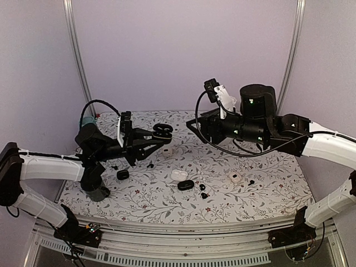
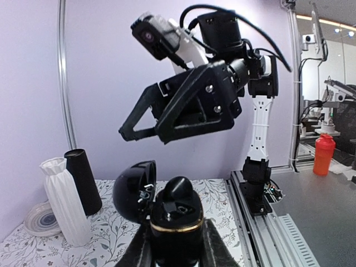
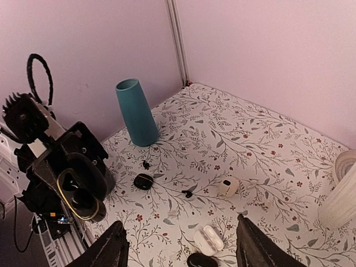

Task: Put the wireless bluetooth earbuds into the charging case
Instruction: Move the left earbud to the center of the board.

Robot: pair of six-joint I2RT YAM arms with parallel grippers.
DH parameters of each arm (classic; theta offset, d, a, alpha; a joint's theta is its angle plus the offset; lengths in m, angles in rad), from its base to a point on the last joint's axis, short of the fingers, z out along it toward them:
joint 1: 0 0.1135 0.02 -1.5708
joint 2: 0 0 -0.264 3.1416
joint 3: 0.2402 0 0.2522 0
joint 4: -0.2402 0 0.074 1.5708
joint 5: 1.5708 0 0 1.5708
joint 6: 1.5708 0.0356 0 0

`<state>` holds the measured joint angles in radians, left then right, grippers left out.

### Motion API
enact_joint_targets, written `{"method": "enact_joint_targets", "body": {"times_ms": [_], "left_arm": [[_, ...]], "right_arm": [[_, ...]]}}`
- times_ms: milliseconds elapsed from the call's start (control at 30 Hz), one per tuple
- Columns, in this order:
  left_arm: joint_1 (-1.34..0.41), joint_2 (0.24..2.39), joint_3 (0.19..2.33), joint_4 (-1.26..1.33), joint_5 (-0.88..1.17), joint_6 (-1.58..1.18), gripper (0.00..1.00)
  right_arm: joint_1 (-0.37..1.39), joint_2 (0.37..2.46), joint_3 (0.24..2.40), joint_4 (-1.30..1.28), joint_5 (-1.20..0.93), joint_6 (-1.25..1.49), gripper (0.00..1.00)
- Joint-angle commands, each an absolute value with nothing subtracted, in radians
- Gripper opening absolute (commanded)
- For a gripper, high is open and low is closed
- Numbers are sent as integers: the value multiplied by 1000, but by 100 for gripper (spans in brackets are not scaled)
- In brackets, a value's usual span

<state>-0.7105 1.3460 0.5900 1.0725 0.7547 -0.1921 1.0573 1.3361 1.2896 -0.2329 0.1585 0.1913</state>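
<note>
Over on the left, the left fingers (image 2: 218, 255) are pinching a black charging case (image 2: 177, 233) by its sides, held up off the floral desk (image 1: 267, 194). It has a gold rim, and its lid (image 2: 130, 189) is swung open to one side. One earbud (image 2: 179, 192) sits in the case: glossy black, rounded like a pebble, its long axis about upright, domed end poking above the rim. Its lower part is sunk in the well, so I can't see how deep it sits.

Further right, loose earbuds (image 1: 204, 195) lie on the desk just beside a shut black case (image 1: 186, 184) and near a white case (image 1: 179, 174). They're tiny dark specks, too small to tell which way they point.

On the right, the right fingers (image 3: 114, 250) are spread wide, hanging in the air facing the held case and apart from it. Only their tips show in the wrist view.
</note>
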Motion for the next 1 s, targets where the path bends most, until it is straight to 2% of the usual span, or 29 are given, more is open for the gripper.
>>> {"method": "enact_joint_targets", "body": {"times_ms": [0, 533, 967], "left_arm": [[-729, 1315, 581, 1039, 680, -112, 0], [-737, 1299, 562, 1035, 611, -78, 0], [-737, 1293, 568, 1027, 618, -77, 0]], "right_arm": [[1007, 1295, 1184, -218, 218, 314, 67], [751, 1206, 845, -435, 150, 714, 66], [629, 1171, 656, -464, 144, 954, 58]]}}
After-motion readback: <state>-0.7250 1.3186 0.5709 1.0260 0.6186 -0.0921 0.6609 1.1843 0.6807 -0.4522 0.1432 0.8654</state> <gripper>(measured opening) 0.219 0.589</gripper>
